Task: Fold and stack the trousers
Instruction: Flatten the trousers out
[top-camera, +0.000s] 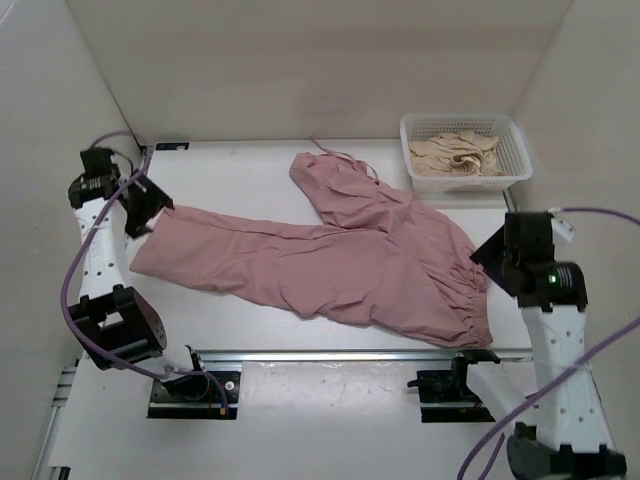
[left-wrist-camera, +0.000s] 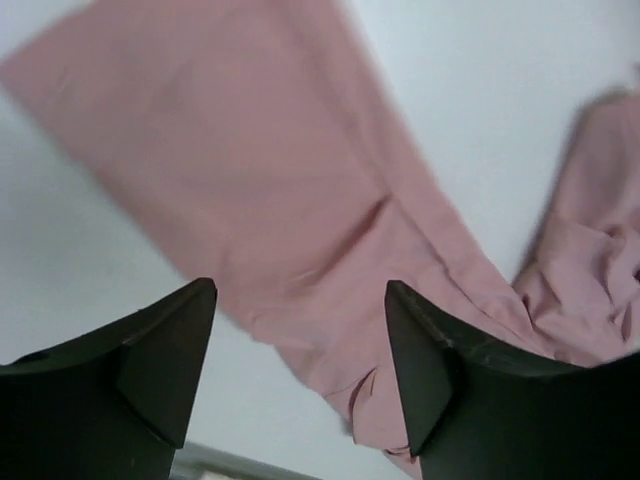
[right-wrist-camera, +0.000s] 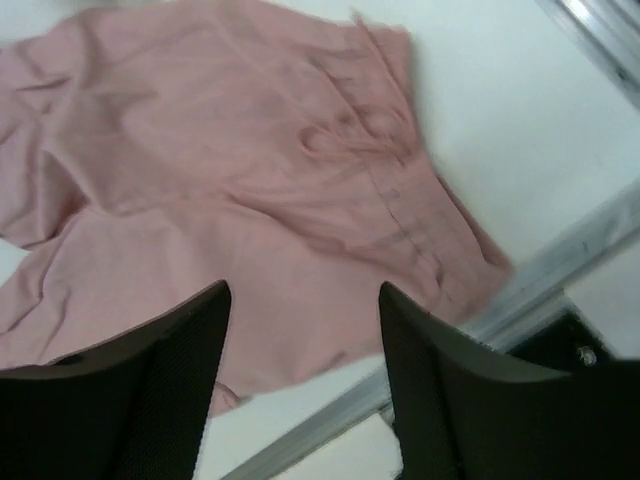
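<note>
The dusty-pink trousers (top-camera: 340, 262) lie flat on the white table. Their gathered waist is at the right, one leg reaches far left, and the other leg is bent back toward the rear. My left gripper (top-camera: 150, 212) hovers over the hem of the long leg. Its jaws are open in the left wrist view, where the gripper (left-wrist-camera: 300, 287) has only the trousers (left-wrist-camera: 250, 170) on the table below it. My right gripper (top-camera: 492, 262) hangs beside the waistband. In the right wrist view that gripper (right-wrist-camera: 303, 288) is open and empty above the trousers (right-wrist-camera: 230, 190).
A white mesh basket (top-camera: 513, 135) at the back right holds a crumpled beige garment (top-camera: 455, 155). A metal rail (top-camera: 360, 354) runs along the table's near edge, just in front of the waistband. Plain walls close in the left, back and right sides.
</note>
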